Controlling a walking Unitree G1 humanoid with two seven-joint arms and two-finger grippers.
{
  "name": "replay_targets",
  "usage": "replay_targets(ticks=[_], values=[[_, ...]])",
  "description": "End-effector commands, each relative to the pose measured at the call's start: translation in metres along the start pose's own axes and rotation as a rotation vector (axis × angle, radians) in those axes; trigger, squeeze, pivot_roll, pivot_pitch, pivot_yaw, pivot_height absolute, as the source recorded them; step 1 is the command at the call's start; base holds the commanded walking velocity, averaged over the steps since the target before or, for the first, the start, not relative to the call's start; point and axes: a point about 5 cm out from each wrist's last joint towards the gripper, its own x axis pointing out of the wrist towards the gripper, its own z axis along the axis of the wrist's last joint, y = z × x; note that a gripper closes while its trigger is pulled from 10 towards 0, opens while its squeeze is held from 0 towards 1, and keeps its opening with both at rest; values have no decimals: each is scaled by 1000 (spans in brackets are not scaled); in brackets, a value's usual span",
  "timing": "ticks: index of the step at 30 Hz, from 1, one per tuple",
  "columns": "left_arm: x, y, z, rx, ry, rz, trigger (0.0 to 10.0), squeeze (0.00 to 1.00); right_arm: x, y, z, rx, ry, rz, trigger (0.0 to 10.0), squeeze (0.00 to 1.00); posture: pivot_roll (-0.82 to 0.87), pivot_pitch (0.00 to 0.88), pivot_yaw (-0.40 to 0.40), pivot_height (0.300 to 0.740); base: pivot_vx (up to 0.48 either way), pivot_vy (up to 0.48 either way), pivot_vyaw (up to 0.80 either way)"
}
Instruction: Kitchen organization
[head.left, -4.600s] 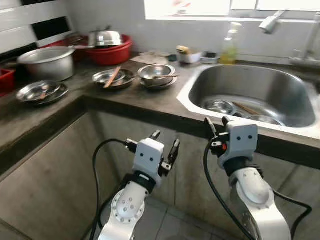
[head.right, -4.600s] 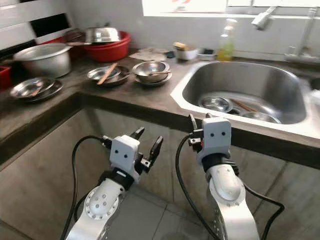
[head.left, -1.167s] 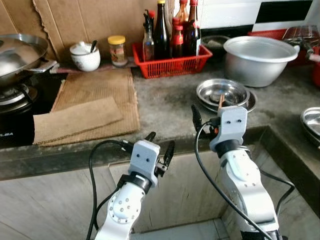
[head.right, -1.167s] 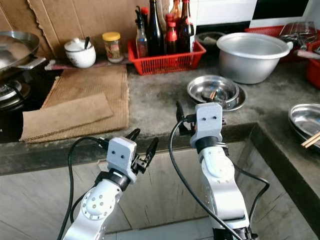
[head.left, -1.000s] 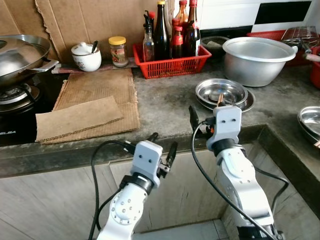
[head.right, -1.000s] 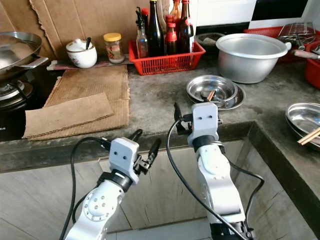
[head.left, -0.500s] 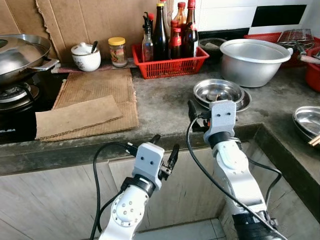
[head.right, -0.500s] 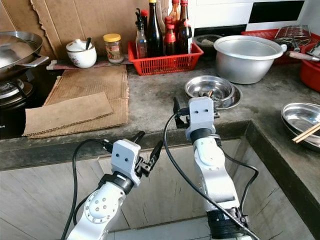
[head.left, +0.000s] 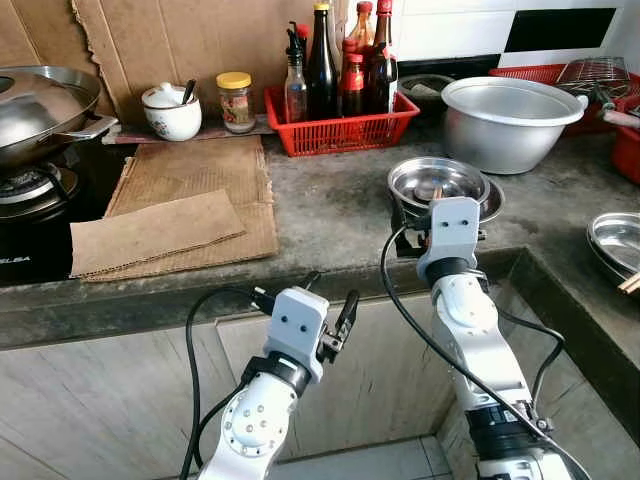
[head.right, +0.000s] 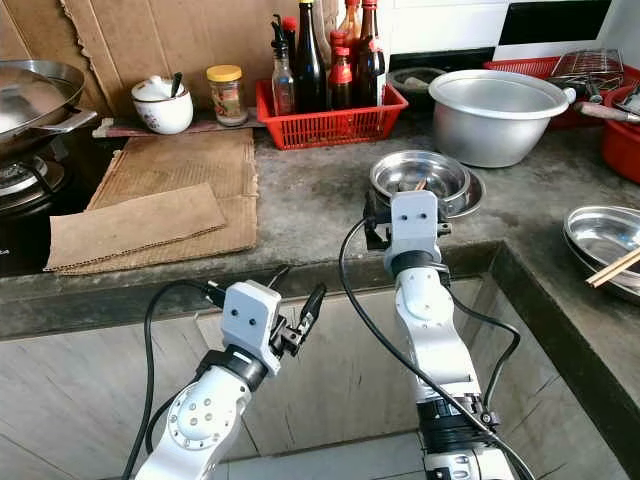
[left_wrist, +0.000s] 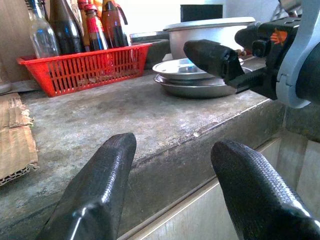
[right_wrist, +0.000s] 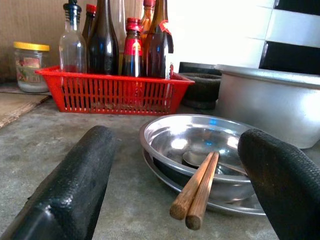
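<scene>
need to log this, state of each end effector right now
Left end effector: open, holding nothing, just in front of the counter edge.
Right end effector: open, holding nothing, at the steel bowl with chopsticks.

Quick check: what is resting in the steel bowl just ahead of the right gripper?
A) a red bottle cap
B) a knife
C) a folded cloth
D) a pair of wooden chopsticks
D: wooden chopsticks lean on the steel bowl's rim, between the open right gripper's fingers.

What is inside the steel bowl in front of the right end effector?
The steel bowl holds a pair of wooden chopsticks leaning over its rim, and a spoon. A plate sits underneath, mostly covered.
</scene>
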Motion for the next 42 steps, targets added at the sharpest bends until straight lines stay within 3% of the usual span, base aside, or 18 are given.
replay_targets(ticks=[1,19,20,21,22,23,24,25,42], values=[[-2,-2,5,1,-16,-4,10000,0,4,2,0,5,-2,-12,10000,0,100,80,-11,740,0,0,0],[-2,-11,18,-110,-88,-75,10000,0,11,5,-3,7,5,-14,10000,0,103,90,-14,740,0,0,0],[-2,-12,18,-113,-91,-82,10000,0,11,5,-4,9,6,-14,7529,0,101,89,-15,740,0,0,0],[-2,-13,18,-112,-91,-83,10000,0,11,5,-4,10,5,-15,3255,0,101,89,-15,740,0,0,0],[-2,-13,18,-112,-91,-83,10000,0,11,5,-4,10,5,-15,3255,0,101,89,-15,740,0,0,0],[-2,-13,18,-113,-90,-83,10000,0,11,5,-4,10,5,-15,2000,0,101,89,-15,740,0,0,0],[-2,-13,18,-113,-90,-83,10000,0,11,5,-4,10,5,-15,2000,0,101,89,-15,740,0,0,0],[-2,-13,18,-112,-90,-84,10000,0,12,5,-4,11,4,-16,0,0,102,90,-14,740,0,0,0],[-3,-11,17,-102,-83,-75,10000,0,15,1,0,0,-18,-26,0,0,103,92,-15,740,0,0,0]])
